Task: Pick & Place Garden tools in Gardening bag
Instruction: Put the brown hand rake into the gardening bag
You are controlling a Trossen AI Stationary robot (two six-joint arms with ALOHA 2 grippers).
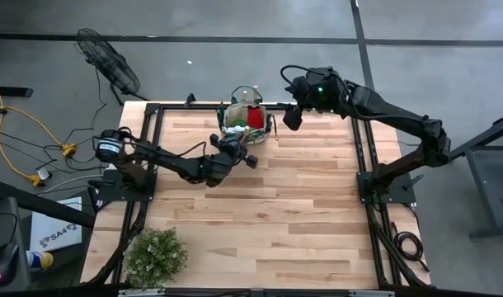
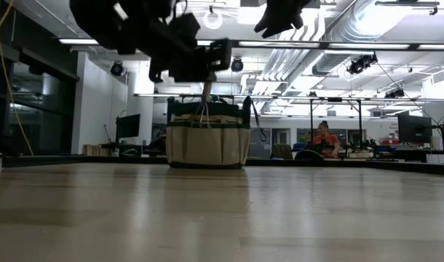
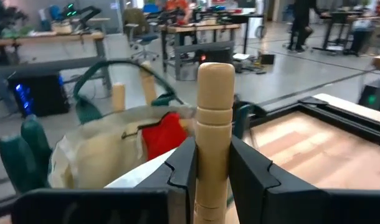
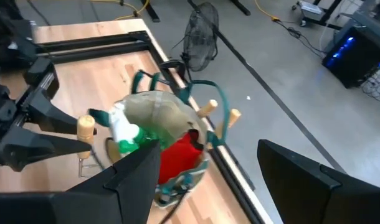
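**Left arm holding wooden-handled tool beside bag at tabletop's far edge**

The left end effector [image 3: 213, 163] is gripping the wooden handle [image 3: 214, 118] of a garden tool, its two dark fingers [image 3: 184, 165] pressing against the handle's sides. In the high view that end effector [image 1: 232, 150] is hovering just beside the gardening bag [image 1: 248, 120], on the bag's near side. The low view is showing the tool's thin wire prongs [image 2: 205, 110] hanging down in front of the bag [image 2: 207, 140], clear of the tabletop [image 2: 222, 211].

The bag is sitting against the far rail of the tabletop [image 1: 260, 206], near the middle of that edge, leaving little room behind it. The right end effector [image 1: 292, 118] is hanging just beside the bag's other side with its fingers spread wide and holding nothing; its wrist view is looking down into the bag [image 4: 162, 127].

Inside the bag, one red item [image 4: 180, 155], one green sprayer [image 4: 131, 138] and two wooden handles [image 4: 221, 112] are showing. One more wooden handle, the gripped one [image 4: 86, 127], is standing outside the rim.

The broad middle and near stretch of the tabletop is lying open for movement. One bushy plant [image 1: 156, 255] is standing at the near left corner, well apart from the bag. A person [image 2: 324, 138] is sitting in the room beyond.
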